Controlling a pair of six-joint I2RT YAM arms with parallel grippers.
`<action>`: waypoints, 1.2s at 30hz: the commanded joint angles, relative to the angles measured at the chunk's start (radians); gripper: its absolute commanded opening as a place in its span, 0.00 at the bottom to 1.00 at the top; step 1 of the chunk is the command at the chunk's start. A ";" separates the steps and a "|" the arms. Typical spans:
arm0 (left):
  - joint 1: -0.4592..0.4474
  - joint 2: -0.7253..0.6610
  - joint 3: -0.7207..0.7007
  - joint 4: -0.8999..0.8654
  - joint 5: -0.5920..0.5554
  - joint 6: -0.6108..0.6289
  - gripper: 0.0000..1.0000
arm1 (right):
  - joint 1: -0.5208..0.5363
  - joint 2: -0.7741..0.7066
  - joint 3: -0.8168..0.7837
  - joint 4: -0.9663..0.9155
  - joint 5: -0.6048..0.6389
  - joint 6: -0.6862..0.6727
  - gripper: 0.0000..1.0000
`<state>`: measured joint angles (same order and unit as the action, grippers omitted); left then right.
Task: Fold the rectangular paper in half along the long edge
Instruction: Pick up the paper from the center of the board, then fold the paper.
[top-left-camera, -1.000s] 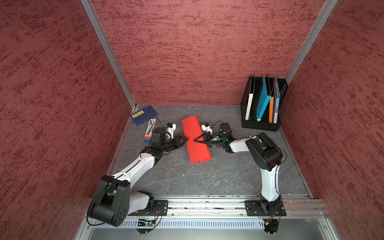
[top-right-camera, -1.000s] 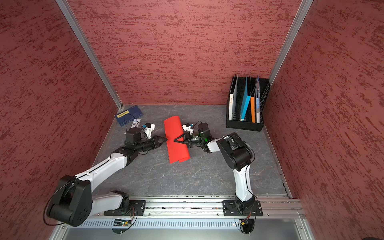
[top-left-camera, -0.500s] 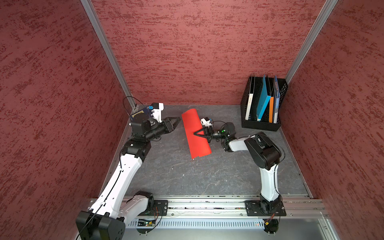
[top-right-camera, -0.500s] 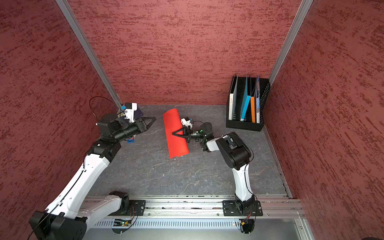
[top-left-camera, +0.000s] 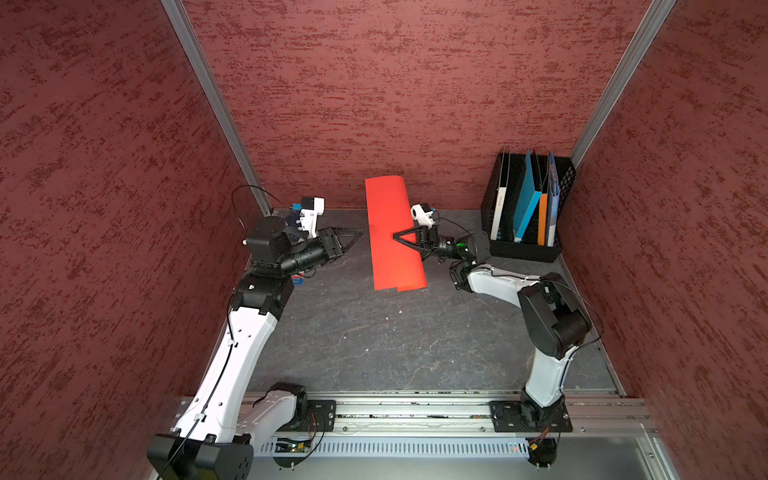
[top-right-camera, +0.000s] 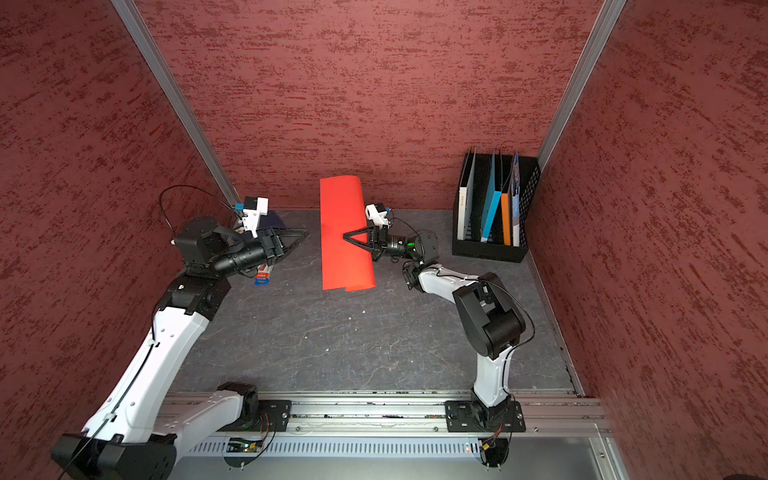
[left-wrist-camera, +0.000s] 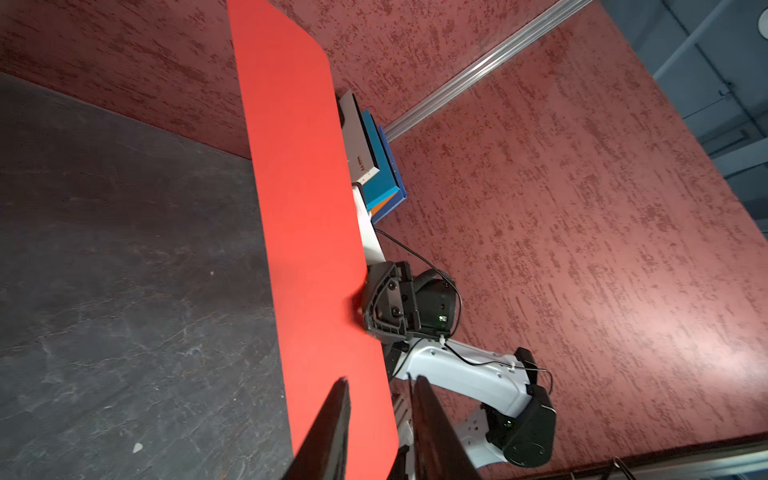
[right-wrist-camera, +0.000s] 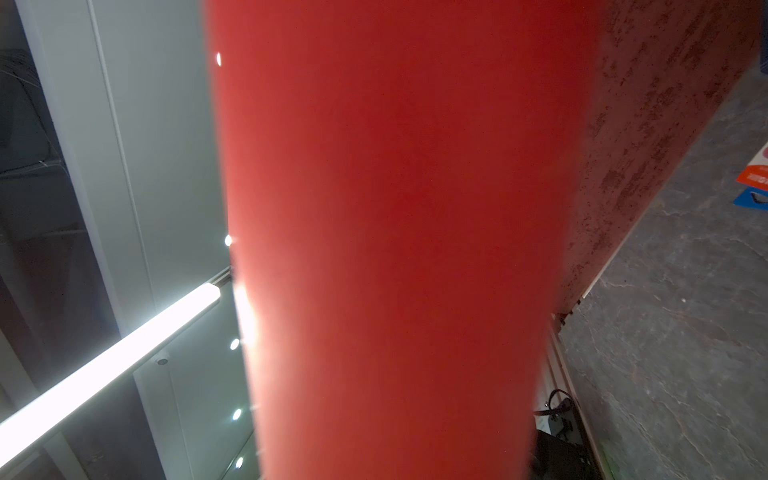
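Your right pincer (top-left-camera: 397, 237) pinches the paper (top-left-camera: 386, 208) at the middle of one long edge and holds it off the table (top-left-camera: 374, 340), loosely doubled over. Your left pincer (top-left-camera: 354, 234) hangs near the opposite edge, slightly spread and empty. With one pinch only, the layers may slide and crease crooked.

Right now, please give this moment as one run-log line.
rectangular paper: held above table, loosely doubled over | right gripper: shut on paper edge | left gripper: open, empty, beside paper, not touching | fold: not pressed flat
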<state>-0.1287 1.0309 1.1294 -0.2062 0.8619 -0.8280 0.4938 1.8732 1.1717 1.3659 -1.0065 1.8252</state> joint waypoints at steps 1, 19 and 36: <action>0.019 -0.022 0.016 0.125 0.112 -0.105 0.28 | 0.003 -0.038 0.032 0.039 0.061 0.045 0.34; 0.074 0.055 -0.055 0.562 0.361 -0.323 0.45 | 0.006 -0.273 0.052 -0.176 0.043 -0.005 0.35; -0.032 0.146 0.092 0.557 0.332 -0.285 0.47 | 0.041 -0.373 0.017 -0.404 0.006 -0.156 0.34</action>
<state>-0.1509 1.1748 1.1862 0.3225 1.1988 -1.1286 0.5289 1.5387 1.1957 0.9909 -0.9783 1.7111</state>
